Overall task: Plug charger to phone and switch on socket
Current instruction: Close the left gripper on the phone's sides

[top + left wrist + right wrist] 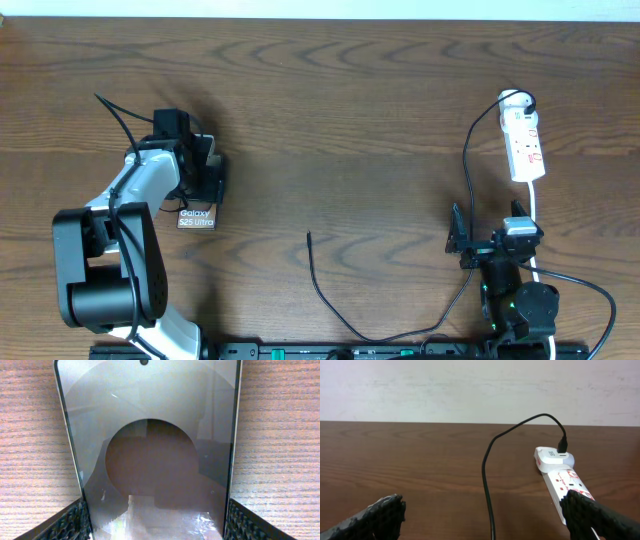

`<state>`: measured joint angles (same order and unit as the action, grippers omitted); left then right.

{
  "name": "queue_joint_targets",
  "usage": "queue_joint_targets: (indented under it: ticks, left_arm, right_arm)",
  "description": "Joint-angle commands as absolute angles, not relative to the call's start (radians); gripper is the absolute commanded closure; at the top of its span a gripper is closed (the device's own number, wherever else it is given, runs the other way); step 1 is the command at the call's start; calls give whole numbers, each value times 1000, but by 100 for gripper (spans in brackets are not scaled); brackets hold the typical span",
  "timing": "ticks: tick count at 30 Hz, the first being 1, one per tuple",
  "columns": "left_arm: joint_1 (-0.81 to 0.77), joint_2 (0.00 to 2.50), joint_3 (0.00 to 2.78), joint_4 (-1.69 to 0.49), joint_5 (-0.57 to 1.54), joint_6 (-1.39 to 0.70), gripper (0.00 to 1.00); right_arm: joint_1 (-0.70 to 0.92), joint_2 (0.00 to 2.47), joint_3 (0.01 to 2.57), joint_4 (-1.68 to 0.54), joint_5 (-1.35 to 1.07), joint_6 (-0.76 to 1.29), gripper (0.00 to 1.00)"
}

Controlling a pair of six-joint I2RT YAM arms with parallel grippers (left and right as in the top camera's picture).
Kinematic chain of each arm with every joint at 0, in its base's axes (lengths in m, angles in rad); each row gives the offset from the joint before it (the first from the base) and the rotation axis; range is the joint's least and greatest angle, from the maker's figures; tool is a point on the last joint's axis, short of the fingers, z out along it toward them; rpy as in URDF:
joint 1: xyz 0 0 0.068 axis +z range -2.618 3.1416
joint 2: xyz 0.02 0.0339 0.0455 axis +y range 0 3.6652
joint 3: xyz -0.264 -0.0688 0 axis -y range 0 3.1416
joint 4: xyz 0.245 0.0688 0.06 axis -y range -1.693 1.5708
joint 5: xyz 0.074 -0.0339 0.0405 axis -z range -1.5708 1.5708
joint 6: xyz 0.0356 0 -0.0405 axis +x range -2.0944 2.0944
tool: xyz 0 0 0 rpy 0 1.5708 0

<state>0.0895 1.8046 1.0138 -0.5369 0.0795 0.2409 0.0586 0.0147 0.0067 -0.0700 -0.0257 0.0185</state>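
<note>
The phone [195, 217] lies on the table at the left, its "Galaxy S25 Ultra" end towards the front. My left gripper [198, 185] is over it, shut on its long edges. In the left wrist view the phone's glossy face [150, 435] fills the space between the fingers [160, 527]. The white socket strip [525, 140] lies at the far right, with a white adapter in its far end. The black charger cable [466, 170] runs from it towards the front, and its plug tip [308, 236] lies free mid-table. My right gripper [490, 240] is open and empty. The cable [487, 475] passes below its fingers [487, 520], next to the socket [565, 480].
The socket's thick white cord [537, 215] runs from the strip towards the front past my right arm. The charger cable loops along the front edge [400, 338]. A pale wall stands beyond the table's far edge [470, 390].
</note>
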Motion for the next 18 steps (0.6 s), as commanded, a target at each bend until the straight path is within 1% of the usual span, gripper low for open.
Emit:
queue_joint_targets:
  ticks: [1,4,18]
  left_arm:
    - [92,1863,969,-548,63,253,26]
    - [92,1863,969,-548,71,252,27]
    - [92,1863,969,-548,70,250,41]
  right_arm:
    - [59,7,6,-74,-25,22,1]
    - [59,7,6,-74,-25,22,1]
    - [59,7,6,-74,-25,22,1]
